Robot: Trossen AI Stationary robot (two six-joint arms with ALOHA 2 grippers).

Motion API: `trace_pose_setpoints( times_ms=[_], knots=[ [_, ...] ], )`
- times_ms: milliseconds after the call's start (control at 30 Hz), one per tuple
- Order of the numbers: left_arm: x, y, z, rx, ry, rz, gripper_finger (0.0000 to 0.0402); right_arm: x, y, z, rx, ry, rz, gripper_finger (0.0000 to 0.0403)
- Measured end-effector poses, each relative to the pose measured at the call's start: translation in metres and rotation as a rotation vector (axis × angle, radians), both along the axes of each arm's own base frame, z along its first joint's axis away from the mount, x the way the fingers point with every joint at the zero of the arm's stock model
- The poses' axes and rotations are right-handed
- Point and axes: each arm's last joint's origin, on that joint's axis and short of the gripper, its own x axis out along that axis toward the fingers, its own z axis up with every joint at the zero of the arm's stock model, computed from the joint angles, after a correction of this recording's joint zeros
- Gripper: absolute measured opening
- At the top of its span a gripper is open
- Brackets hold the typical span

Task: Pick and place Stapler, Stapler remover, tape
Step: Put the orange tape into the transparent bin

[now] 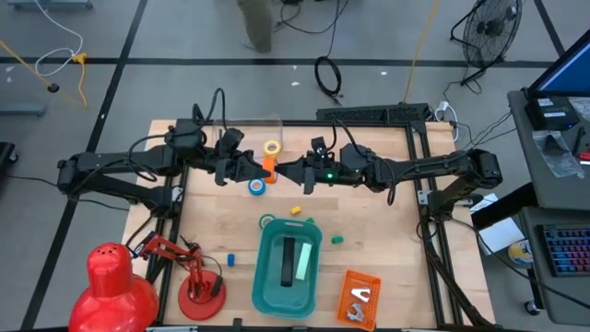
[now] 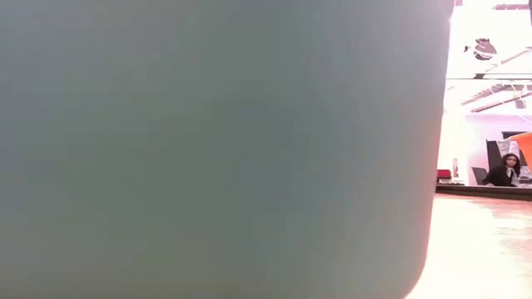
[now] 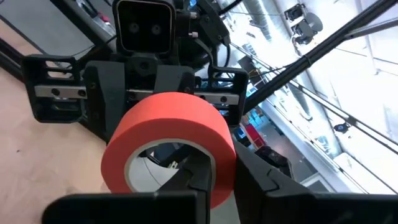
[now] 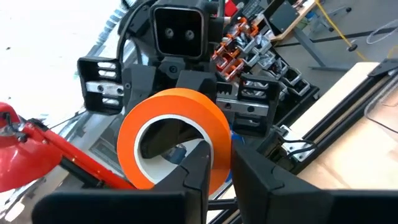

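An orange tape roll (image 1: 268,166) hangs over the middle of the table between both grippers. My left gripper (image 1: 261,169) comes from the left and my right gripper (image 1: 281,171) from the right; both are shut on it. A blue roll (image 1: 256,186) and a yellow roll (image 1: 272,147) lie flat on the table below and beyond them. A dark stapler (image 1: 288,262) lies in the teal bin (image 1: 263,277). A pale stapler remover (image 1: 358,300) lies in the orange tray (image 1: 347,281). My left gripper (image 3: 224,167) has the roll's wall (image 3: 219,186) pinched, one finger inside the ring and one outside. It comes level from the table's left. The roll is lifted clear of the table. My right gripper (image 4: 221,155) pinches the opposite part of the wall (image 4: 217,175), likewise with one finger in the hole and one outside. It reaches in nearly level from the table's right, facing the left gripper.
Small yellow (image 1: 296,210), green (image 1: 337,241) and blue (image 1: 231,259) blocks lie around the bin. A red lamp (image 1: 115,286) and a red stand (image 1: 198,281) fill the near left corner. The teal bin wall (image 2: 216,149) blocks most of the low view.
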Motion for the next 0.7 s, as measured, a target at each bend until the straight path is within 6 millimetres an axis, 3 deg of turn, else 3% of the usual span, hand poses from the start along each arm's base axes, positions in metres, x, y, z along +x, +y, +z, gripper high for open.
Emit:
trace_pose_setpoints(
  times_ms=[467, 700],
  knots=[
    [-0.029, 0.014, 0.017, 0.053, -0.075, 0.000, 0.0036, -0.001, 0.005, 0.009, -0.003, -0.098, 0.136, 0.0107],
    [-0.041, 0.033, -0.002, 0.033, 0.147, 0.144, 0.0036, -0.002, 0.010, 0.013, 0.023, -0.139, 0.250, 0.0134]
  ],
)
